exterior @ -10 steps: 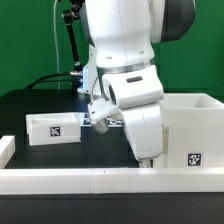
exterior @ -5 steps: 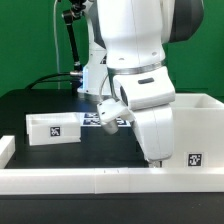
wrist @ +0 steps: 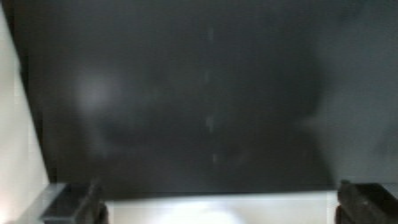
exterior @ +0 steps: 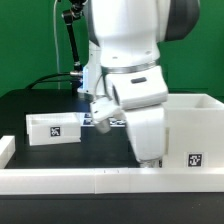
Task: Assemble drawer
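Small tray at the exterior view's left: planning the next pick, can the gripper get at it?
Probably yes: the small tray stands alone on the table, nothing on it, and the gripper has its jaws apparently open.

White Panda arm (exterior: 125, 35), smooth rounded glossy casings, dark grey joint cap (exterior: 182, 15) near the top, thin grey seam ring (exterior: 130, 70) below it, boxy white gripper (exterior: 148, 157) at the end, two dark squared fingers (wrist: 71, 205), blurred in the wrist view.
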Controlling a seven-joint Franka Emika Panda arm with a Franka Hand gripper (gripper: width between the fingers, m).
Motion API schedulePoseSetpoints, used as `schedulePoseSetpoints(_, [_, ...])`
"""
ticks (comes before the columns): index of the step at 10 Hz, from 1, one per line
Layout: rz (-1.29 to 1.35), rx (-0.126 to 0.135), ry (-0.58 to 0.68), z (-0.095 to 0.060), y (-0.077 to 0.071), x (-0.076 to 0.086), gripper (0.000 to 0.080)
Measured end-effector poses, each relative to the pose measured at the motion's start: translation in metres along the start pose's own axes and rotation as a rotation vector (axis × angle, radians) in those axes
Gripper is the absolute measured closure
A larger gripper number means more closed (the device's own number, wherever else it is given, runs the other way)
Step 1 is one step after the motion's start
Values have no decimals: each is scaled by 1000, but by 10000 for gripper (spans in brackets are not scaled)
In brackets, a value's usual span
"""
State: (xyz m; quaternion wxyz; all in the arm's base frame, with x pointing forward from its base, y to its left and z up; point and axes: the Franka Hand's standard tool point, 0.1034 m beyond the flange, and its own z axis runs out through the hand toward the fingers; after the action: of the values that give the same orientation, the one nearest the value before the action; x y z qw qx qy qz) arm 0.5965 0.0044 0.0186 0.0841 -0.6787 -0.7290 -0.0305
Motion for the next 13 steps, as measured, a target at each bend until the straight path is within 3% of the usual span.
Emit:
schedulePoseSetpoints(2, [15,-20,-14,-12,-3,-32,151])
schedulePoseSetpoints(4, [32,-48,-28,-24,-17,-43,151])
schedulePoseSetpoints(5, [46,-52,-34,-26,-31,-48,151])
schedulePoseSetpoints(7, [82,-104,-49,-31,-50,-55,151])
schedulePoseSetpoints(8, [93,-115,-55,-32,-62,-60,151])
schedulePoseSetpoints(13, [231,-108,-46,-29,-65,-63,151])
